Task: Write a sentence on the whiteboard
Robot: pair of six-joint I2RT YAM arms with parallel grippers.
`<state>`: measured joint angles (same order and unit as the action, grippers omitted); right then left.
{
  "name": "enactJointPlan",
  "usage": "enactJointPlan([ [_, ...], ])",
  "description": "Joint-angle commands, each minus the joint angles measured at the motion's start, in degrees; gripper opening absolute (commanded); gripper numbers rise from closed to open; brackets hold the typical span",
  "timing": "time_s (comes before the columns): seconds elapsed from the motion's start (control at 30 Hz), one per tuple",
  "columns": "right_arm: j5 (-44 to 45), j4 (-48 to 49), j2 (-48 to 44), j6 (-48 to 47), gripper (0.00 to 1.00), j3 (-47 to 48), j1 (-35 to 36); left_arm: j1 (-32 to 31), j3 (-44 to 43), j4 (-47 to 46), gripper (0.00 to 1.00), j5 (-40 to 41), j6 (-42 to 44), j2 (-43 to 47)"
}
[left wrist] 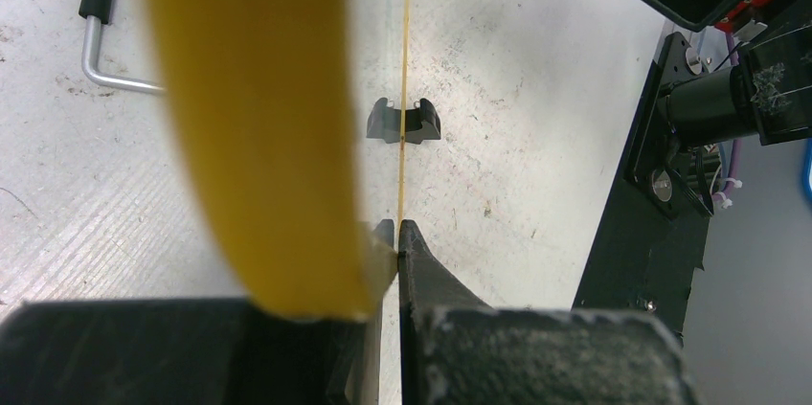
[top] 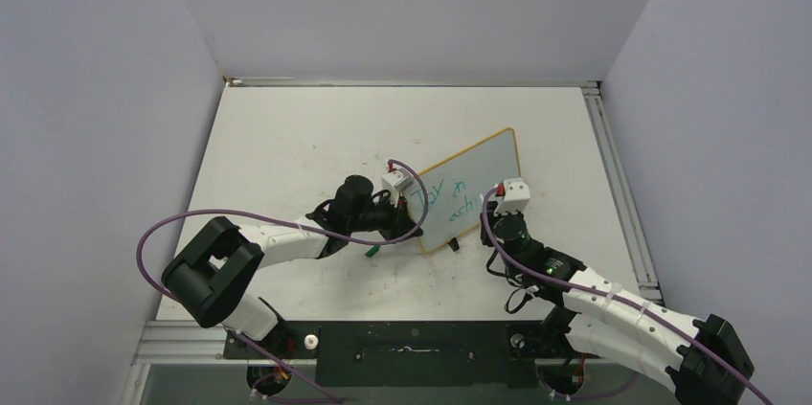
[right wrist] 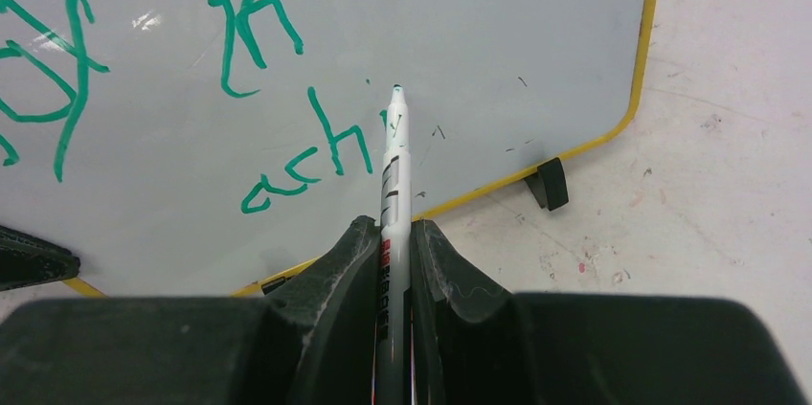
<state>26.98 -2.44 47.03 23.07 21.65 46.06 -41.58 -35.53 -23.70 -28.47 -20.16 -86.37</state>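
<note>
The whiteboard (top: 479, 170) stands tilted on the table, yellow rim around it. The teal sentence (top: 448, 196) reads "Joy in" above "ach". My left gripper (top: 410, 226) is shut on the whiteboard's left edge; in the left wrist view the rim (left wrist: 259, 118) runs between the fingers of the left gripper (left wrist: 396, 233). My right gripper (right wrist: 393, 233) is shut on a white marker (right wrist: 394, 166). The marker's tip rests at the board (right wrist: 498, 32) just right of the "ach" (right wrist: 330, 142). The right gripper also shows in the top view (top: 500, 206).
A black foot (right wrist: 548, 183) props the board's lower right corner, and another foot (left wrist: 403, 121) shows edge-on. A bent metal stand props the board from behind. A small green piece (top: 372, 252) lies under the left arm. A rail (top: 622, 194) borders the table's right side.
</note>
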Motion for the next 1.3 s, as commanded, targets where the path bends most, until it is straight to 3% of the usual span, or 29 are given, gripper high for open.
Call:
enactJointPlan([
  [0.0,0.2,0.1,1.0,2.0,0.05,1.3,-0.8,-0.9,-1.6,1.5,0.0,-1.7,0.3,0.1],
  [0.67,-3.9,4.2,6.2,0.8,0.05,1.1,-3.8,-0.8,-1.2,1.4,0.0,-1.6,0.1,0.4],
  [1.27,-3.5,7.0,4.7,-1.8,0.05,1.7,-4.6,-0.8,-0.9,1.1,0.0,-1.5,0.0,0.5],
])
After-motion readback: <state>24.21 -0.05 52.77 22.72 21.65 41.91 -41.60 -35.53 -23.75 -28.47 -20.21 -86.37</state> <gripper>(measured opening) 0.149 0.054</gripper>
